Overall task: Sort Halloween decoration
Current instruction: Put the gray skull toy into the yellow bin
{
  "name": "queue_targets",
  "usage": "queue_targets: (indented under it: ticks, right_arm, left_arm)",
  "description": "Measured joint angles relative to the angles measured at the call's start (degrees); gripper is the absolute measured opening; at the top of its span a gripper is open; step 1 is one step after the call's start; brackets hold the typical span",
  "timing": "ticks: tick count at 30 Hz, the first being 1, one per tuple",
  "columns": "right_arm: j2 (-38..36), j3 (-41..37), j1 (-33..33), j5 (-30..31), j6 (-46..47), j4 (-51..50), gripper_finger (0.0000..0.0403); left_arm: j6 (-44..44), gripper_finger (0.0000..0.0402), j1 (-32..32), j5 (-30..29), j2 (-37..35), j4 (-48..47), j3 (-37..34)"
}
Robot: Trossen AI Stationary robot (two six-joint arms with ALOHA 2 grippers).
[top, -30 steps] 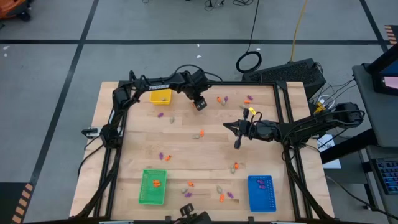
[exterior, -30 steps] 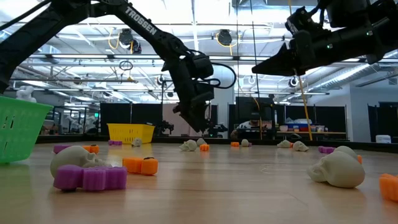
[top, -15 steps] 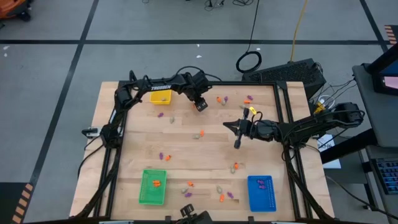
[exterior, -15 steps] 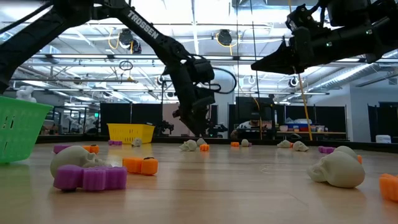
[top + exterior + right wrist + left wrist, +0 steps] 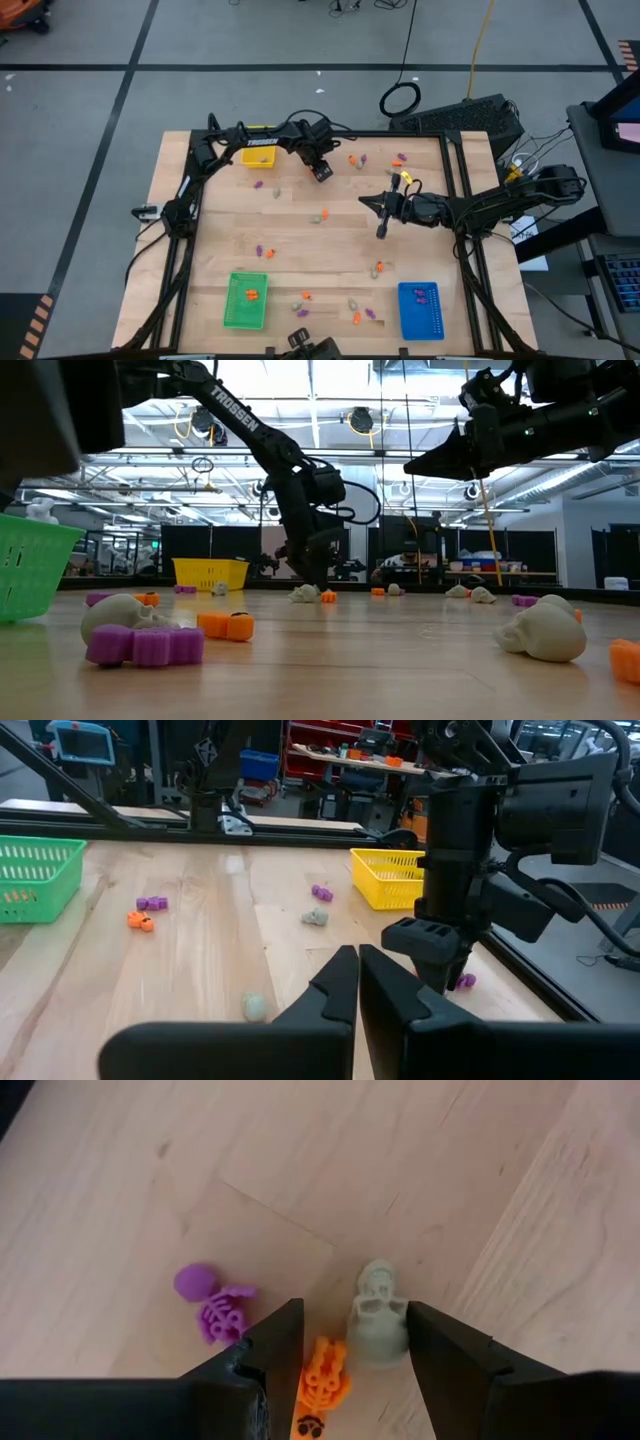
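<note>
Halloween decoration trinkets (image 5: 322, 215) lie scattered over the table. Left gripper (image 5: 345, 1350), fingers wide apart and holding nothing, sits at the far side over a beige-grey skull (image 5: 378, 1312) and orange skeleton (image 5: 321, 1385), lower than 1 s ago. Right gripper (image 5: 382, 233) unchanged at mid-table, fingers pressed together, empty.

Left tool (image 5: 345, 1342) above three trinkets on the table (image 5: 480, 1170).
The two dark fingers (image 5: 268, 1348) stand apart, jaws open. In the gap lie an orange skeleton trinket (image 5: 320, 1380) and, at its 1 o'clock, touching it, a beige-grey skull trinket (image 5: 378, 1315). A purple skeleton trinket (image 5: 212, 1302) lies outside the gap, at 10 o'clock from the orange one, just beside one finger.
</note>
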Motion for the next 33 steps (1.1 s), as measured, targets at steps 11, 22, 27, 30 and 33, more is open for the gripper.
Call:
queue_targets:
  ticks: [11, 22, 27, 30, 33]
  right_arm:
    - [0.0, 0.0, 0.0, 0.0, -0.1, 0.0, 0.0000]
    - [0.0, 0.0, 0.0, 0.0, -0.2, -0.3, 0.0000]
    - [0.0, 0.0, 0.0, 0.0, -0.2, -0.4, 0.0000]
    - [0.0, 0.0, 0.0, 0.0, -0.1, -0.4, 0.0000]
    - [0.0, 0.0, 0.0, 0.0, -0.1, -0.4, 0.0000]
  left_arm:
    - [7.6, 0.0168, -0.2, -0.4, 0.0, -0.9, 0.0]
    - [15.3, 0.0054, -0.1, -3.0, -0.1, -1.1, 0.0]
    - [17.2, 0.0047, 0.0, -3.2, -0.3, -2.2, 0.0]
    - [18.4, 0.0047, -0.2, -3.2, -1.0, -4.2, 0.0]
    - [19.2, 0.0047, -0.5, -3.3, -2.5, -5.7, -0.1]
